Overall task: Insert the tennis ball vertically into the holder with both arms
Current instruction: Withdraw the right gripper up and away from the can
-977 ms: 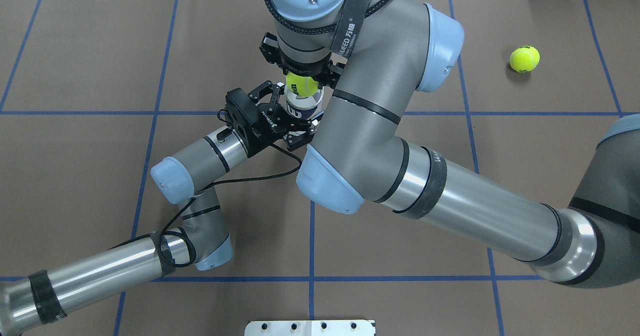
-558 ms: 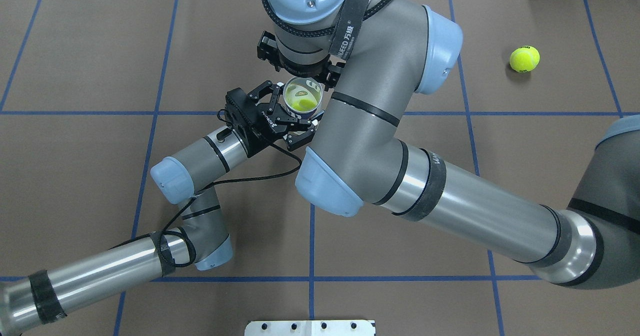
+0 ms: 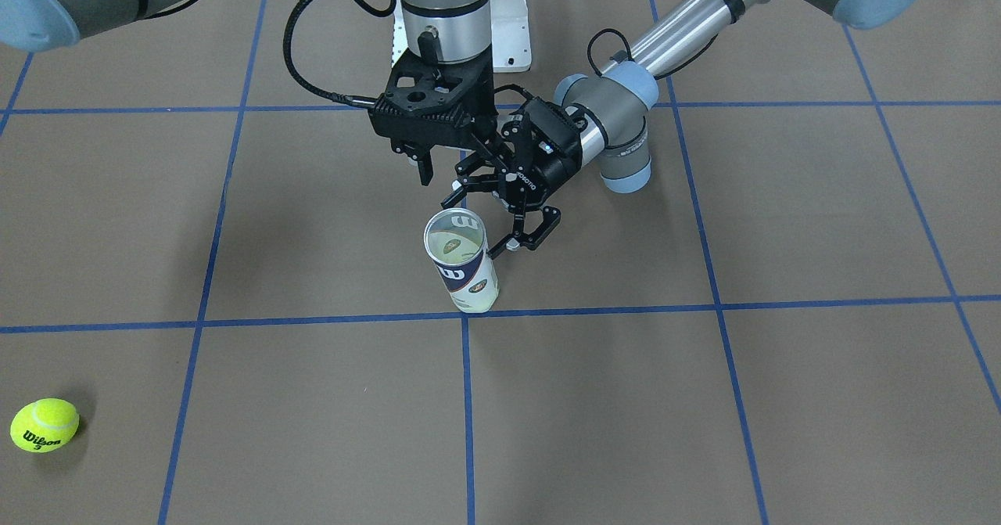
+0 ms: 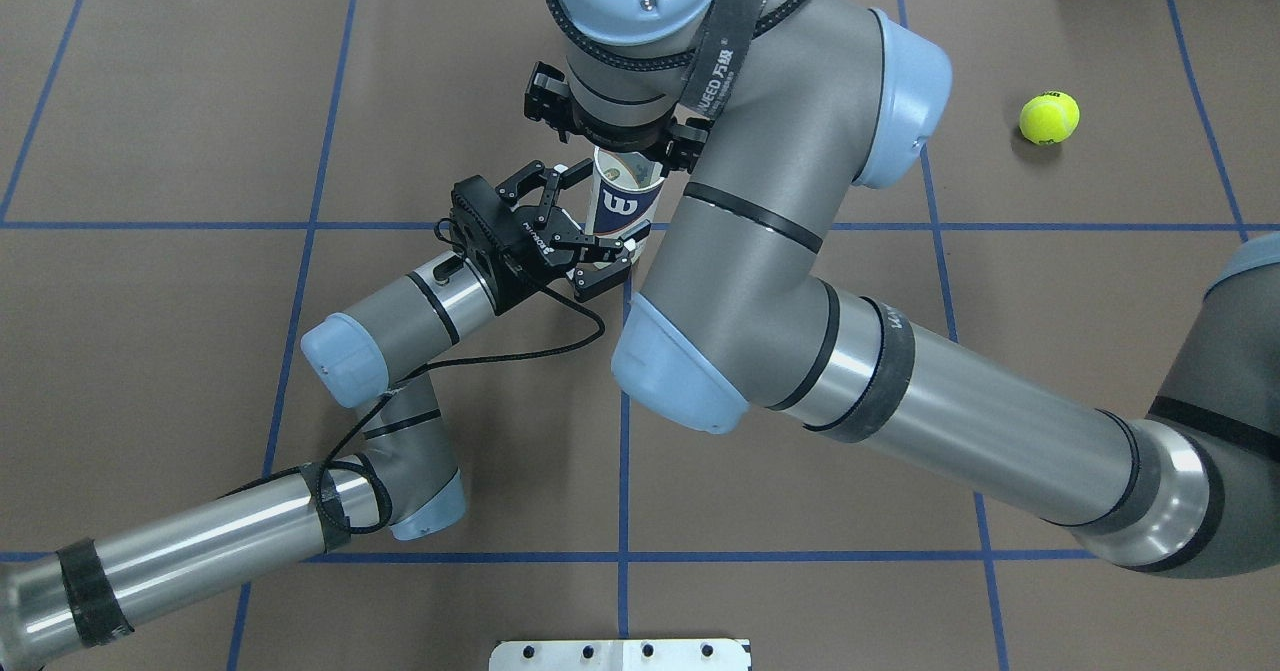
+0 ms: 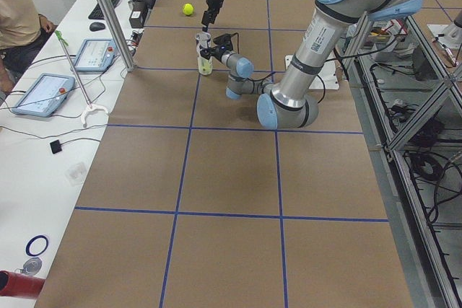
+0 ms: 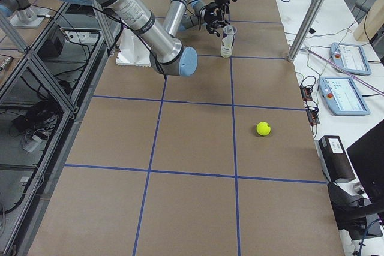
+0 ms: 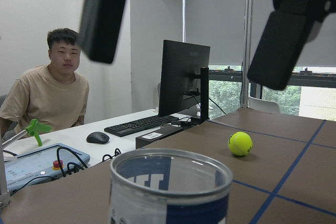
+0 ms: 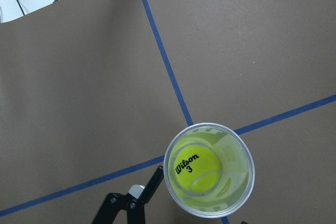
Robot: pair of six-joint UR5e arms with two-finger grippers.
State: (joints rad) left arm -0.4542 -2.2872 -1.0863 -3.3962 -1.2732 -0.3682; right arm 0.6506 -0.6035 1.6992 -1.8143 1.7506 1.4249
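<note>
Front view: holder (image 3: pixel 461 263) upright on brown surface (image 3: pixel 704 400). Left hand (image 3: pixel 481 221) spread wide beside its top, gripping nothing. Right hand (image 3: pixel 452 167) above and behind the rim, fingers apart, empty. Loose ball (image 3: pixel 44 425) well apart.
Overhead: right wrist partly covers the holder's mouth.
Left wrist: fingers (image 7: pixel 102 14) far apart, rim low between them.
Right wrist: tennis ball (image 8: pixel 195 168) inside holder.

Brown paper is covering the worktop (image 3: pixel 704 400); a white desk (image 7: pixel 73 139) is carrying a monitor (image 7: pixel 184 80) and keyboard (image 7: pixel 139 123); daylight is entering the window (image 7: pixel 226 95).
</note>
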